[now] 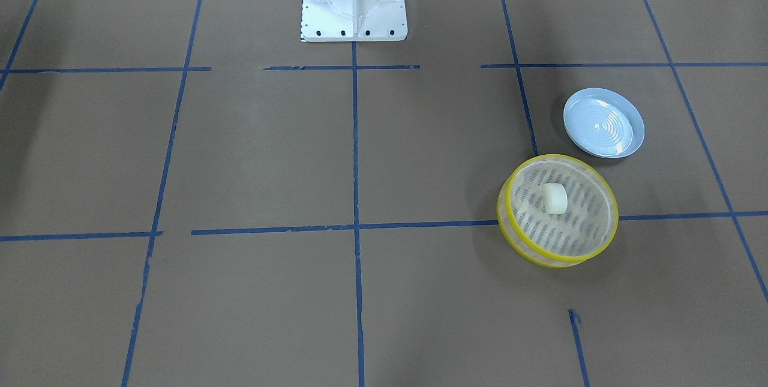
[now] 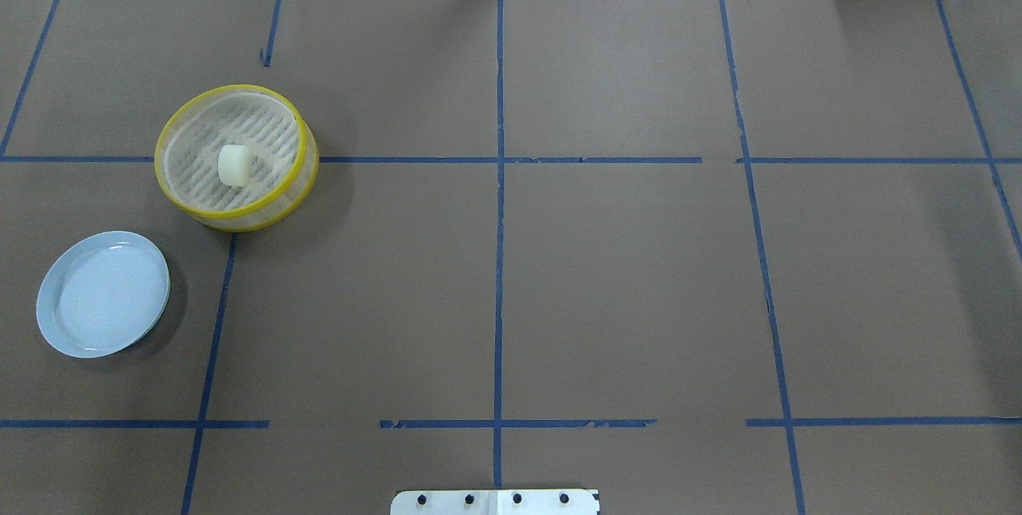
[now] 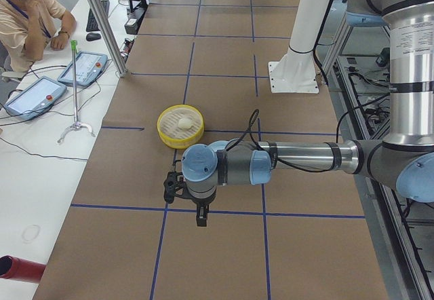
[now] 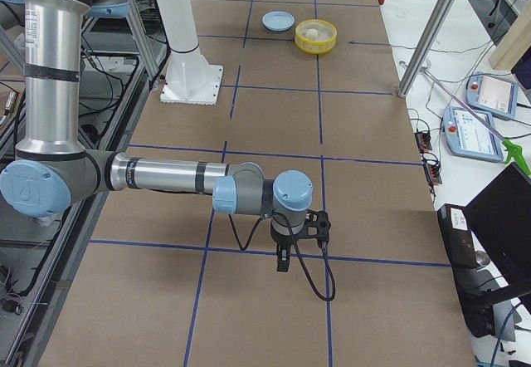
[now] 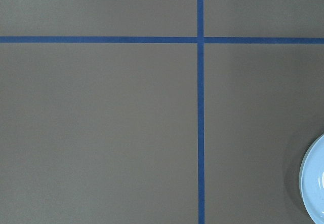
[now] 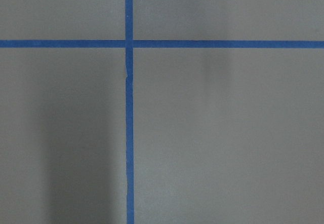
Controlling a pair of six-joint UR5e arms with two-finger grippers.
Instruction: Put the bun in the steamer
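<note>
Overhead exterior: bun (image 2: pixel 234 164) on its side in steamer (image 2: pixel 237 89) — left hand (image 3: pixel 201 220), right hand (image 4: pixel 282 263): cannot tell opening.

A small cream-white, stubby rounded bun (image 1: pixel 555 198) rests near the middle of a round shallow steamer basket (image 1: pixel 582 225) with yellow rims, a translucent whitish wall and a slotted pale base. The basket sits flat on the tabletop (image 1: pixel 420 153), well apart from the left fingers (image 3: pixel 201 216) and far from the right fingers (image 4: pixel 283 261).
</note>
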